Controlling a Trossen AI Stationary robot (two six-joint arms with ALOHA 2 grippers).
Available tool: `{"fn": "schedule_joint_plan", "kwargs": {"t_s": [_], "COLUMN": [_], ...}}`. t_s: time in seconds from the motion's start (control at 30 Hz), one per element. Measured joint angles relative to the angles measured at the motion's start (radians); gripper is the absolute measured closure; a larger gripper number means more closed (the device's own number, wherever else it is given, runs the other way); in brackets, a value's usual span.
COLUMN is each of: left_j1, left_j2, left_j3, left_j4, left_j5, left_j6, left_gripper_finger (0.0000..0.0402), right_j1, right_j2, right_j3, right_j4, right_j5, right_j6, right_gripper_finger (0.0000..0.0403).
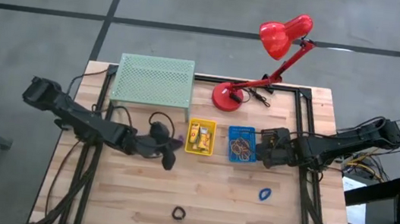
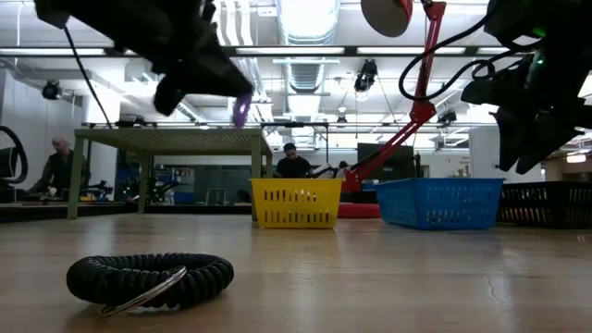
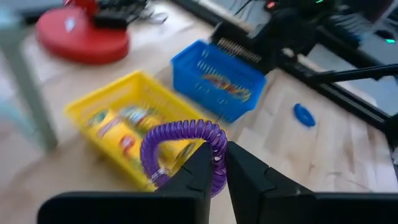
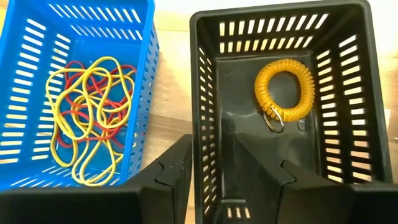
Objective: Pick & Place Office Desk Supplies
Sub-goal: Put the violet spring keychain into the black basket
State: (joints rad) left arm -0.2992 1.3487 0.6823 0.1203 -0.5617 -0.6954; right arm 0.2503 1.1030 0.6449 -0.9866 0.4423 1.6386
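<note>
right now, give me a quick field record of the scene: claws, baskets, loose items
left claw: shut on purple coil, raised near yellow basket
right claw: astride black basket's wall
yellow basket: packets inside
blue basket: yellow and red rubber bands
black basket: orange coil
loose on table: black coil, blue coil

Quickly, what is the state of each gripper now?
Left gripper: shut on the purple coil ring.
Right gripper: fingers straddle the black basket wall.
</note>
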Motion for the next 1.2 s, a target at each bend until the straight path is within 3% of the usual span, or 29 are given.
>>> {"fn": "schedule_joint_plan", "kwargs": {"t_s": [0.23, 0.43, 0.67, 0.83, 0.97, 1.2], "left_j1": [0.002, 0.002, 0.003, 0.007, 0.016, 0.041], "left_j2": [0.131, 0.304, 0.475, 0.565, 0.637, 0.739], "left_j3": [0.005, 0.079, 0.288, 0.469, 0.594, 0.709], "left_j4": [0.248, 0.414, 0.379, 0.221, 0.124, 0.06], "left_j5": [0.002, 0.071, 0.099, 0.19, 0.206, 0.295], "left_j6": [0.26, 0.486, 0.554, 0.66, 0.672, 0.673], "left_gripper_finger": [0.0359, 0.0359, 0.0359, 0.0359, 0.0359, 0.0359], "right_j1": [0.0, 0.0, 0.0, 0.0, 0.0, 0.0], "right_j2": [0.0, 0.0, 0.0, 0.0, 0.0, 0.0], "right_j3": [0.0, 0.0, 0.0, 0.0, 0.0, 0.0], "right_j4": [0.003, 0.007, 0.01, 0.011, 0.013, 0.025], "right_j5": [0.0, 0.0, 0.0, 0.0, 0.0, 0.0], "right_j6": [0.0, 0.0, 0.0, 0.0, 0.0, 0.003], "right_gripper_finger": [0.0298, 0.03, 0.0303, 0.03, 0.0296, 0.0302]}}
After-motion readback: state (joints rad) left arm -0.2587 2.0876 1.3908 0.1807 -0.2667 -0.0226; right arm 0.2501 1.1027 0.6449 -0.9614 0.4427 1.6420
